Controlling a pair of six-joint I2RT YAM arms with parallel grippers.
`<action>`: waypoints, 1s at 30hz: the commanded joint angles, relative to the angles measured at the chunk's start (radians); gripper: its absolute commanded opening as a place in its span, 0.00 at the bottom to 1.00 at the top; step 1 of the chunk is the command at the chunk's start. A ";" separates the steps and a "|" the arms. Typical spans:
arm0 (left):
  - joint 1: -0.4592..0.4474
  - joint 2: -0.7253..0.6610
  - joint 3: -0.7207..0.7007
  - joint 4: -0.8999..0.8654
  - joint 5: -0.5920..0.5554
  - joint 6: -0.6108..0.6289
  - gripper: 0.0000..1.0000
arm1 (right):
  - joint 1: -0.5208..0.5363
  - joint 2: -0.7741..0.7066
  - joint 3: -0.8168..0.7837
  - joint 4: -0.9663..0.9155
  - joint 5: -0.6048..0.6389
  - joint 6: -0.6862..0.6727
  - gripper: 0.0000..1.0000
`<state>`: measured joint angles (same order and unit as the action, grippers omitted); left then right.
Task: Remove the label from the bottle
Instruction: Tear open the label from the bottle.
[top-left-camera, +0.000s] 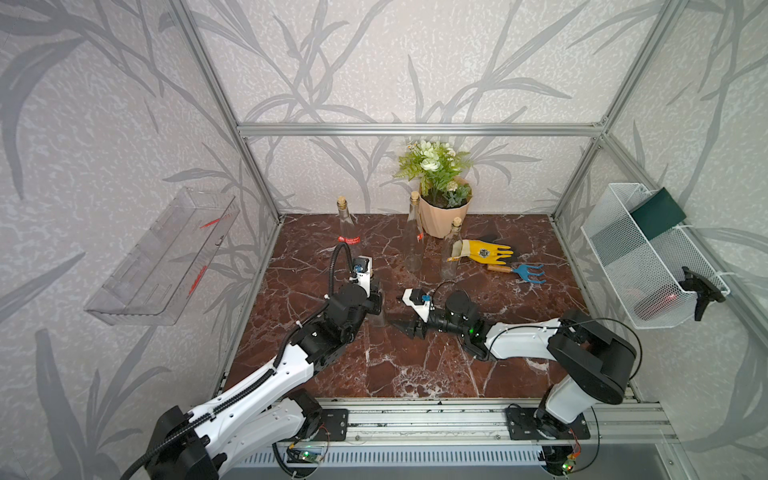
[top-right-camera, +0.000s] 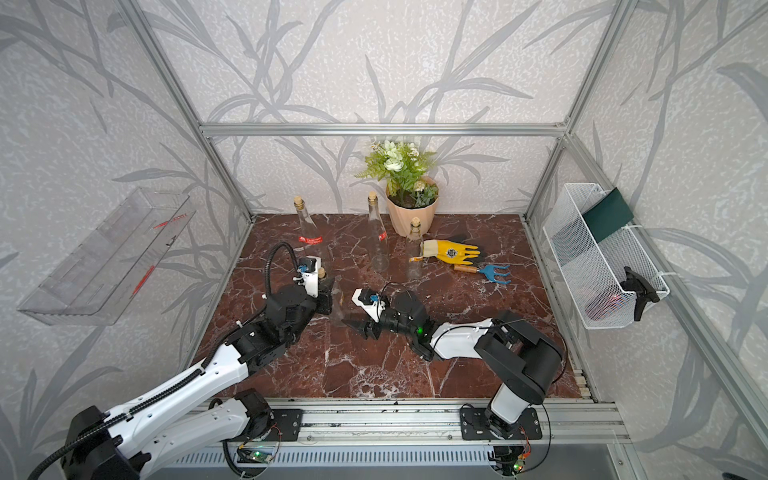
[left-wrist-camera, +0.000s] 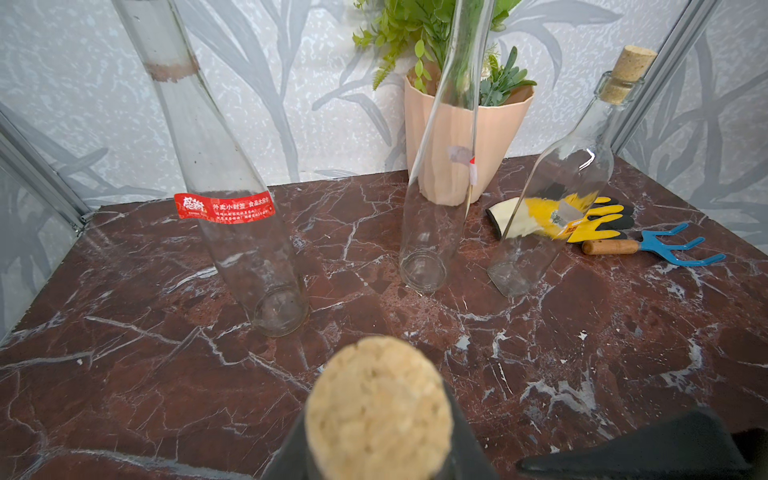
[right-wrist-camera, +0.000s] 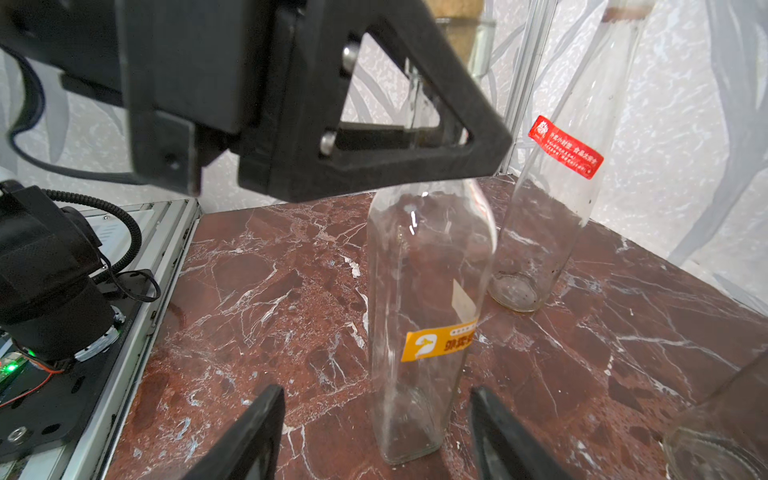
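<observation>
Bottle (right-wrist-camera: 428, 270) of clear glass, corked, standing upright on a marble table (right-wrist-camera: 249, 291), well in front of the pot (top-left-camera: 442, 216) and off to its left from the robot's side. An orange label (right-wrist-camera: 438, 338) wraps the bottle's lower body. The left gripper (right-wrist-camera: 453, 143) is clamped on the neck just under the cork (left-wrist-camera: 378, 411), steadying it. The right gripper (right-wrist-camera: 374, 401) sits lower, by the body, jaws spread wide to either side and touching nothing.

A red-label bottle (right-wrist-camera: 552, 208) stands just behind, on the side toward the pot.

Several things could probably go wrong from here. The wide jaws may close on bare glass rather than the label's edge and slide off. A sideways pull could twist the bottle in the neck grip or tip it. A long peeling stroke toward the pot might knock the red-label bottle over. The thin sticker may also tear if it is pinched too shallowly.
</observation>
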<state>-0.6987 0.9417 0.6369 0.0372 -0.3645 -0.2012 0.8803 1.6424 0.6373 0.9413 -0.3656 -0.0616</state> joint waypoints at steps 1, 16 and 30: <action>-0.008 -0.022 -0.010 0.091 -0.008 -0.003 0.13 | 0.005 0.014 0.008 0.041 -0.005 -0.009 0.71; -0.007 -0.078 -0.037 0.117 0.066 0.157 0.49 | -0.009 -0.001 0.007 0.021 -0.051 -0.010 0.71; -0.007 -0.040 -0.041 0.161 0.068 0.171 0.35 | -0.021 -0.025 -0.005 0.006 -0.058 -0.008 0.71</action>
<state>-0.7036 0.8986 0.6102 0.1658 -0.3038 -0.0357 0.8650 1.6485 0.6373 0.9432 -0.4122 -0.0647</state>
